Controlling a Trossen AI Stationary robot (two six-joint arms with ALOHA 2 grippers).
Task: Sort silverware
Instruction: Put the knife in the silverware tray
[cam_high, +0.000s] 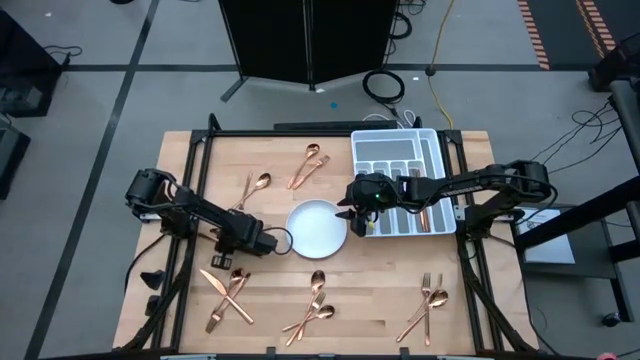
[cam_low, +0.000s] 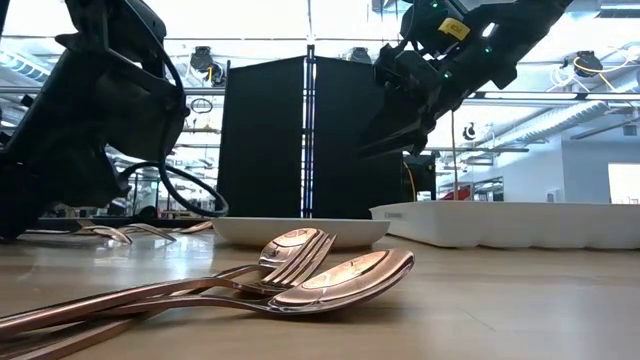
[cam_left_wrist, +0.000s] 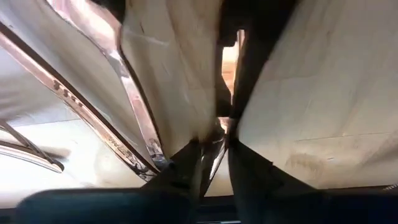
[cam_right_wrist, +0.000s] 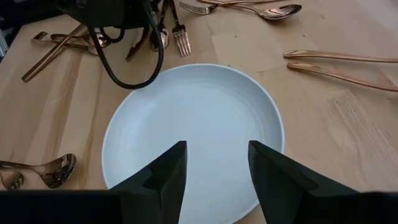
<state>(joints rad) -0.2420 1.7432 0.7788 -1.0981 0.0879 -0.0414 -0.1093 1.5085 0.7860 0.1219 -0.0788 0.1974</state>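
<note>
Three loose bunches of silverware lie along the front edge of the wooden table, nearest the low camera. In the low view two spoon bowls and a fork head fill the foreground.

The left gripper is down at table level, right at the far end of the left-hand bunch, where a knife and forks lie crossed. The middle bunch lies to that gripper's right and a little nearer the front. The third bunch is well off to its right, on the right arm's side of the table. The left wrist view looks along the boards from very close, with a shiny rose-gold piece at the gripper's tip and two more slim pieces running past it on one side. This gripper stands slightly open; whether it has hold of that piece cannot be told.

Just beyond the left gripper, and to its right, sits the round white plate. The right gripper hangs above the plate's rim on the tray side. Its fingers are spread apart with only bare plate between them, and it holds nothing.

Behind the right gripper, under the right arm, is the white divided tray. A few rose-gold pieces lie in the compartments closest to that arm. Farther back from the left gripper a spoon and a slim piece rest on the boards, and past the plate two more pieces lie together just beside the tray.
</note>
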